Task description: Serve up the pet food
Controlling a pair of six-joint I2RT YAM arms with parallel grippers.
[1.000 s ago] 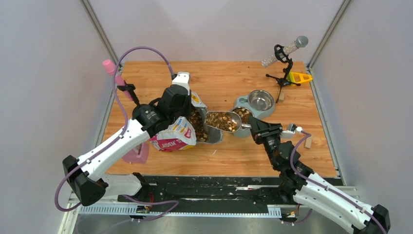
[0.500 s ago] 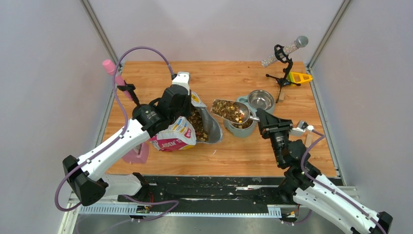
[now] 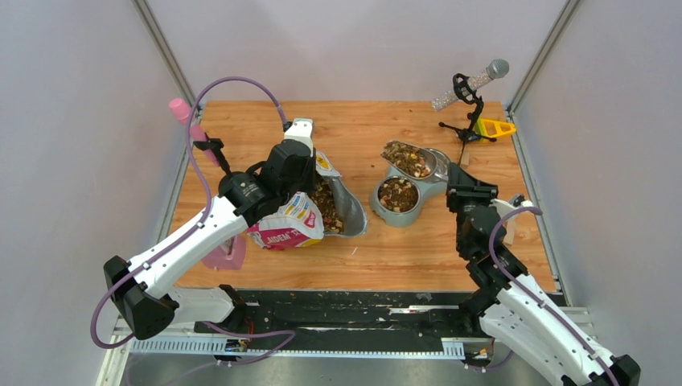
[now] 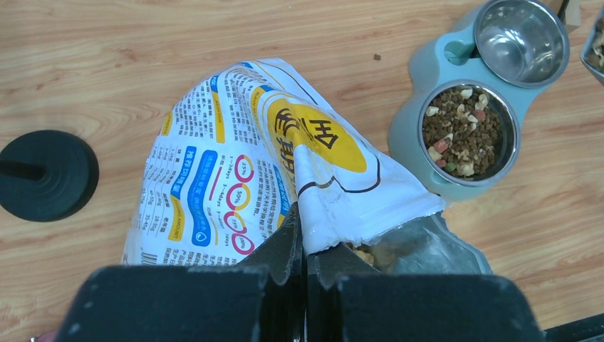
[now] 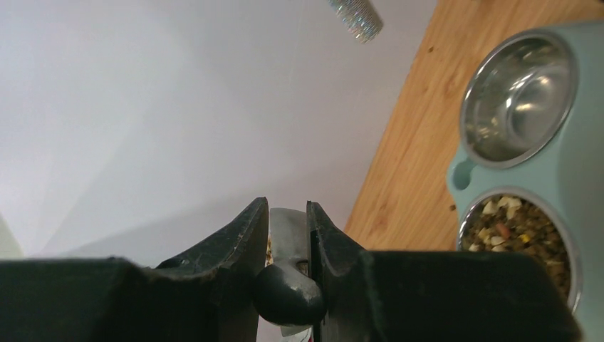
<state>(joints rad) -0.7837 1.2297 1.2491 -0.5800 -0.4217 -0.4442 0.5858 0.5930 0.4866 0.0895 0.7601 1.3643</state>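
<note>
The pet food shows in three places: in the open mouth of the bag (image 3: 326, 205), in the near steel bowl (image 3: 398, 195) of the teal double feeder (image 3: 384, 171), and heaped in the grey scoop (image 3: 408, 158). The scoop hangs level over the far bowl (image 3: 434, 165), which is empty (image 4: 520, 39). My right gripper (image 3: 458, 181) is shut on the scoop's handle (image 5: 288, 285). My left gripper (image 4: 303, 239) is shut on the top edge of the colourful bag (image 4: 235, 164), holding it upright and open. The filled bowl (image 4: 466, 132) also shows in the left wrist view.
A microphone on a black stand (image 3: 470, 84) and a yellow piece (image 3: 493, 127) sit at the far right corner. A pink cylinder (image 3: 181, 111) stands far left, a pink item (image 3: 225, 253) near left. A black round base (image 4: 46, 174) lies beside the bag.
My right arm has carried the loaded scoop from the bag's mouth rightward and away, past the near bowl, to above the far bowl. The left arm and bag have stayed still.
</note>
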